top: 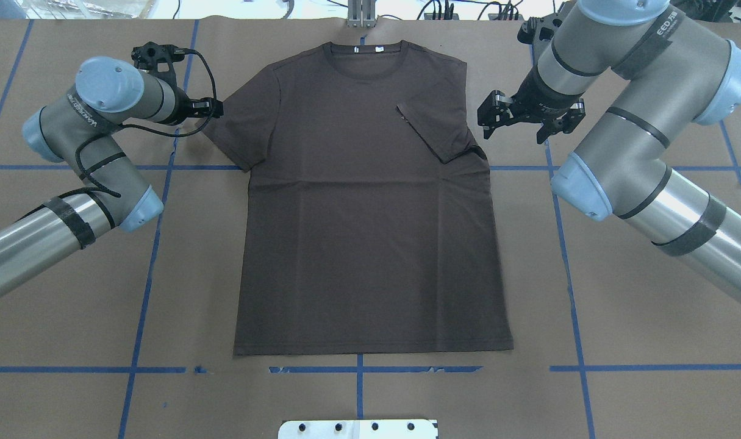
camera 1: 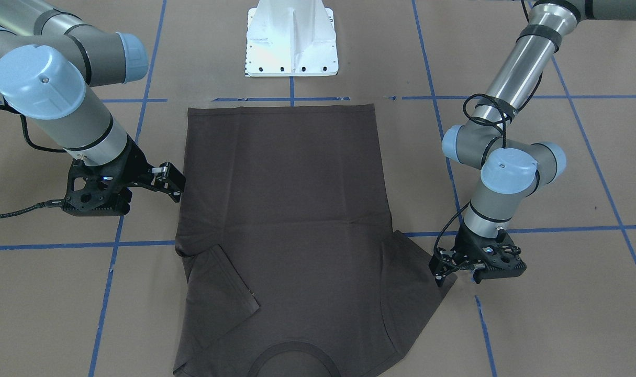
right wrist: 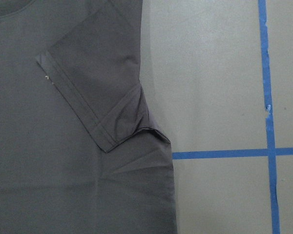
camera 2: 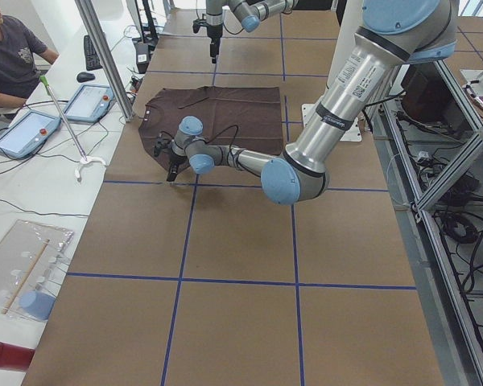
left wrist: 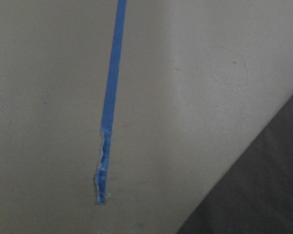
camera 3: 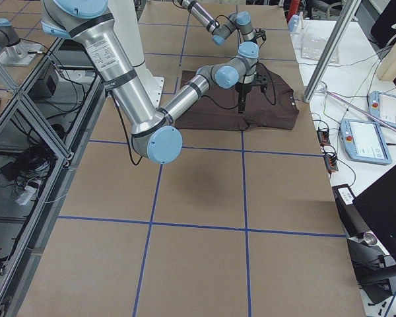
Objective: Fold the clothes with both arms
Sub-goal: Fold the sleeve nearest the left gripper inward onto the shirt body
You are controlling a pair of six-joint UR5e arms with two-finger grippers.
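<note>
Folding sleeves: right sleeve (top: 434,131) folded onto T-shirt (top: 370,231); left sleeve (top: 239,131) flat. Left gripper (top: 216,108) at its tip, opening unclear; right gripper (top: 513,133) wide, empty. Next: pinch, fold inward.

1. Brown table (top: 651,378), gridded with blue tape (top: 145,292).
2. White pedestal (camera 1: 291,42) stands at its robot-side edge.
3. Seated operator (camera 2: 12,60) near two tablets (camera 2: 24,133) (white side bench, beyond the table's end).
</note>
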